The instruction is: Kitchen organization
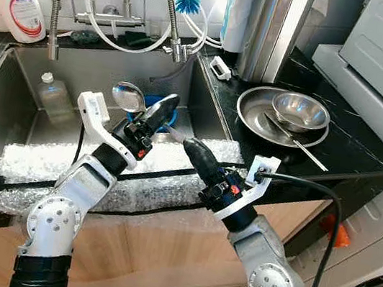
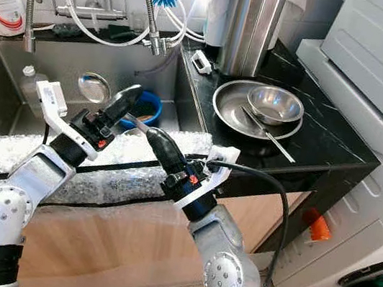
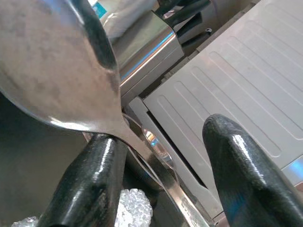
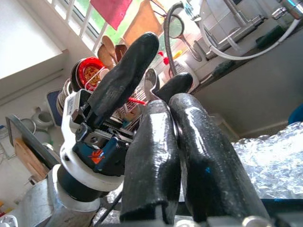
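Observation:
A steel spoon [image 1: 127,95] hangs over the sink [image 1: 79,67], its bowl to the left and its thin handle [image 2: 137,120] running right. My right gripper [image 1: 187,145] is shut on the end of that handle, its two fingers [image 4: 156,142] pressed together. My left gripper [image 1: 166,107] reaches in from the left across the spoon's neck. In the left wrist view it is open: the spoon's bowl [image 3: 52,61] rests against one finger [image 3: 90,179], while the other finger [image 3: 241,161] stands apart.
Bubble wrap [image 1: 49,165] covers the counter's front edge below both arms. A blue bowl [image 2: 147,104] and a plastic bottle [image 1: 54,96] lie in the sink. On the black counter [image 1: 349,158] sit a steel plate [image 1: 254,117], a small bowl [image 1: 300,111] and a steel canister [image 1: 275,29].

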{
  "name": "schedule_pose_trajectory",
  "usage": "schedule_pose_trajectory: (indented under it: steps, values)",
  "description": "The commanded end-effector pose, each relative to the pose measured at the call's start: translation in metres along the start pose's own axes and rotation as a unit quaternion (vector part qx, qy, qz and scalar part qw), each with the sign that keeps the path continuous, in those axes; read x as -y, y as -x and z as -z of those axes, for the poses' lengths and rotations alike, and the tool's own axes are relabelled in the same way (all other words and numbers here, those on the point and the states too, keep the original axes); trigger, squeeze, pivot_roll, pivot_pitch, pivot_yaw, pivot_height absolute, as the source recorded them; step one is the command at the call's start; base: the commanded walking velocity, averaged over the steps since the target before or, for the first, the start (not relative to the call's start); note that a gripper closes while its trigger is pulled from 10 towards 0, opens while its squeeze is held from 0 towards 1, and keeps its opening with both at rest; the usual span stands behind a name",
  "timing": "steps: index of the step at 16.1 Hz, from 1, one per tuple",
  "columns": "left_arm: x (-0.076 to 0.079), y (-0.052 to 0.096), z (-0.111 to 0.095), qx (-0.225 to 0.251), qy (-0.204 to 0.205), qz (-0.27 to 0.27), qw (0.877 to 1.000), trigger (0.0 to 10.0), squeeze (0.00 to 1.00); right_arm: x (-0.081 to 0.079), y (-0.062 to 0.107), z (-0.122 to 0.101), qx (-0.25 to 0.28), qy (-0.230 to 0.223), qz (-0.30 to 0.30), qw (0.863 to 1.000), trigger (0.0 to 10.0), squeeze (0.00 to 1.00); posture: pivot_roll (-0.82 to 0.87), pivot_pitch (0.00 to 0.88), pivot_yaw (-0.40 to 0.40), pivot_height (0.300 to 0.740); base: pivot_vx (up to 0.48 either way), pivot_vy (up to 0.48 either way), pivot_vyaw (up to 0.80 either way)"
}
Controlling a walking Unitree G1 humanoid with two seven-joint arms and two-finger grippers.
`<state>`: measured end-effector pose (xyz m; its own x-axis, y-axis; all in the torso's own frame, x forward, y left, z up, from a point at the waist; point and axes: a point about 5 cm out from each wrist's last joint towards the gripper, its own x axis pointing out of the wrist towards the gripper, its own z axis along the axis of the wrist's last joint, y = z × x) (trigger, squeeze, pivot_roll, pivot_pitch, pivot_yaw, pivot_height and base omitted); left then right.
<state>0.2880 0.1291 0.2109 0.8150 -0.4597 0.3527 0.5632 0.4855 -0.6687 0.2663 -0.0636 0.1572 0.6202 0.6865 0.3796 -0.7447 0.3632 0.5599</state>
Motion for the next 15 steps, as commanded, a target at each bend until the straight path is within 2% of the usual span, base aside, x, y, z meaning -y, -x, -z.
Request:
schedule_pose_trajectory:
  steps: [1,9,13,15]
  values:
    - [0.004,0.0,-0.003,0.003,-0.004,0.01,1.0,0.0,0.0,0.0,-0.002,0.0,-0.004,0.005,0.003,1.0,10.0,0.0,-0.07,0.0,0.018,0.74,0.0,0.0,0.0]
    - [0.003,0.0,-0.004,0.003,-0.008,0.006,1.0,0.0,0.0,0.004,-0.003,-0.001,0.001,0.016,0.014,1.0,10.0,0.0,-0.07,0.0,0.019,0.74,0.0,0.0,0.0]
    - [0.0,0.0,-0.008,0.013,-0.01,-0.001,1.0,0.0,0.0,0.006,-0.003,-0.002,0.002,0.02,0.018,1.0,10.0,0.0,-0.07,0.0,0.02,0.74,0.0,0.0,0.0]
    - [-0.003,0.001,-0.013,0.03,0.002,-0.007,1.0,0.0,0.0,0.006,-0.003,-0.002,0.005,0.019,0.02,1.0,10.0,0.0,-0.07,0.0,0.019,0.74,0.0,0.0,0.0]
